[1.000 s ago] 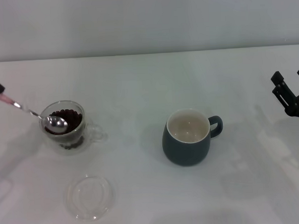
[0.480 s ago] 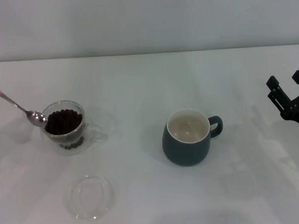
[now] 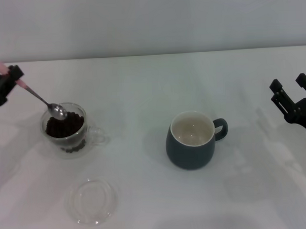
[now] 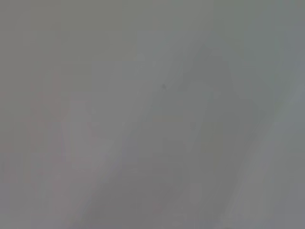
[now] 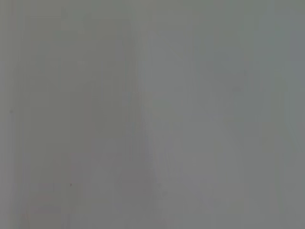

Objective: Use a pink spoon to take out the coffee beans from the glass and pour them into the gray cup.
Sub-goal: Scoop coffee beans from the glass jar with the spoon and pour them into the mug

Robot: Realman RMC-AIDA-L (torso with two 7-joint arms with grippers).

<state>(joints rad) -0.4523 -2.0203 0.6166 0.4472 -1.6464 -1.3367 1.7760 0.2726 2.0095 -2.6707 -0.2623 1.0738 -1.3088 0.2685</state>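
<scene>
Head view: our left gripper [image 3: 9, 79] at 9 o'clock, near the table's far-left edge, pinching the pink spoon [image 3: 40, 97] by its handle end. The spoon slants down toward 4 o'clock, its metal bowl at the rim of the glass [image 3: 66, 129], just over the coffee beans [image 3: 65, 125]. We can't tell whether any beans sit in the bowl. Gray cup [image 3: 191, 139] at centre-right, upright, handle at 3 o'clock, cream inside looks empty, well apart from the glass. Clear glass dish [image 3: 91, 201] at 6 o'clock of the glass, nearer to us. Right gripper [image 3: 291, 92] parked at 3 o'clock, fingers spread, holding nothing.

Handling, our judgement: spoon stiff and light, thin neck, best held on the pink handle as now — beans are loose and light and will roll off if the bowl tilts. Glass is fragile, light, could tip if the spoon pushes its rim; cup heavier, stable.

Left wrist view: only a grey blur, nothing to name.

Right wrist view: same — plain grey blur.

No brands, labels or writing readable anywhere.
</scene>
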